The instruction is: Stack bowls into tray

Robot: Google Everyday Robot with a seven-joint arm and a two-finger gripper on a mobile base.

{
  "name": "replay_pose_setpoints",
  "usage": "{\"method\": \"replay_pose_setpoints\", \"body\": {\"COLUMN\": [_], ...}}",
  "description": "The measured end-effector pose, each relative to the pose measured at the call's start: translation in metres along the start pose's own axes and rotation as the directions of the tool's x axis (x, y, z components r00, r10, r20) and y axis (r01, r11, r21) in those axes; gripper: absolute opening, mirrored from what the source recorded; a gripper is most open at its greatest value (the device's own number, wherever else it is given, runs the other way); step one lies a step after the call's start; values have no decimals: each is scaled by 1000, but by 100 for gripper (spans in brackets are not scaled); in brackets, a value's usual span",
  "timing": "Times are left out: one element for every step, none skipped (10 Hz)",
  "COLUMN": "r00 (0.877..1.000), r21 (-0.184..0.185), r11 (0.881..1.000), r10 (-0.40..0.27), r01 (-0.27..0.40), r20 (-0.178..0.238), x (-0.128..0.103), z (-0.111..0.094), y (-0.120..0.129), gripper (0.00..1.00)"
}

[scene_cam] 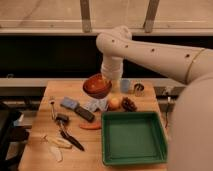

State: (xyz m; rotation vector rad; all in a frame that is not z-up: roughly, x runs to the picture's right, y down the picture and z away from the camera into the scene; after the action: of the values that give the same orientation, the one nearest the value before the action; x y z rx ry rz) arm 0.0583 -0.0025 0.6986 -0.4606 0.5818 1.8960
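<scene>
My gripper [109, 82] is shut on the rim of the orange-red bowl [97, 85] and holds it in the air over the back middle of the wooden table [37, 120], tilted a little. The green tray [133, 138] lies on the table's front right, below and to the right of the held bowl, and nothing is in it. The pale blue cup [125, 86] stands at the back of the table, just right of my wrist.
A metal can [139, 89] stands at the back right. An orange fruit [115, 103] and a brown pine cone [129, 104] lie just behind the tray. A blue sponge [70, 103], a black block [85, 113], a carrot [90, 126], a brush [64, 122] and a banana peel [55, 145] lie to the left.
</scene>
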Motion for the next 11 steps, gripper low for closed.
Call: {"method": "replay_pose_setpoints", "body": {"r00": [999, 994, 988, 981, 976, 976, 976, 976, 976, 975, 972], "r21": [-11, -26, -43, -56, -63, -65, -65, -66, -63, -54, -38], "r11": [999, 994, 987, 980, 976, 975, 975, 976, 976, 975, 975], "r10": [51, 102, 150, 186, 206, 210, 206, 205, 206, 209, 215], "r01": [-52, -103, -152, -190, -211, -214, -211, -210, -210, -213, -219], "r20": [-12, -24, -42, -58, -66, -67, -68, -68, -68, -76, -98], "x": [12, 22, 35, 45, 50, 51, 51, 51, 51, 51, 53], "z": [6, 14, 28, 41, 46, 47, 47, 47, 47, 48, 55], "y": [-23, -43, -57, -65, -70, -71, -69, -68, -69, -70, -71], "gripper": [0, 0, 0, 0, 0, 0, 0, 0, 0, 0, 0]}}
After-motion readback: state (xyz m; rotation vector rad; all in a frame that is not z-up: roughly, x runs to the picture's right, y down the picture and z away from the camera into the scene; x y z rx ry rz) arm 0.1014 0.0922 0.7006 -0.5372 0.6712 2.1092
